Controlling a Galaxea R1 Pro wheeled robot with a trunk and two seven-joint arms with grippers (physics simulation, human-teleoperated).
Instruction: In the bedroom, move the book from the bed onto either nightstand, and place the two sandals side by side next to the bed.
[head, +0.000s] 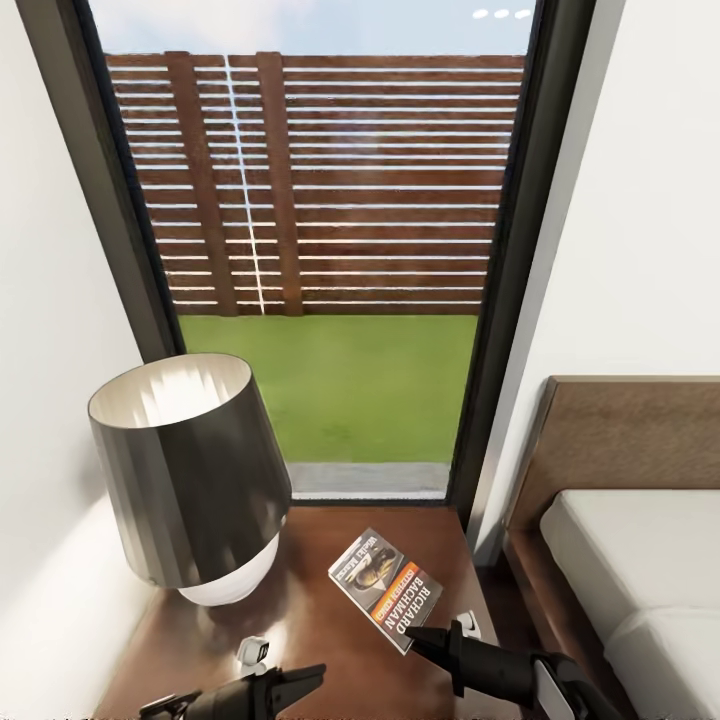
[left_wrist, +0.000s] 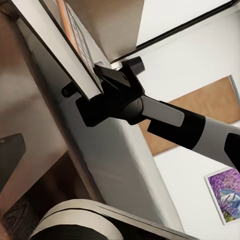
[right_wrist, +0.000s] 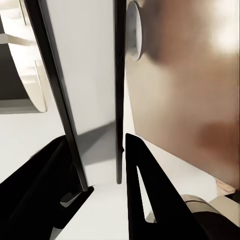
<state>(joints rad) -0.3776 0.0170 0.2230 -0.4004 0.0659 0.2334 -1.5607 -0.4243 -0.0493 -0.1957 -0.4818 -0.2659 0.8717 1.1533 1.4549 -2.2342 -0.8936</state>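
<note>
Dark right gripper (head: 425, 637) clenches the book (head: 385, 588) near the nightstand's (head: 330, 660) right edge — lower flat, then release.

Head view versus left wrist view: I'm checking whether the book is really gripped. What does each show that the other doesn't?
Head view alone: the lamp, window and the book's cover face-on. Left wrist view alone: the lavender picture and, edge-on, both right fingers clamping the book. Both share the right gripper shut on the book.
</note>
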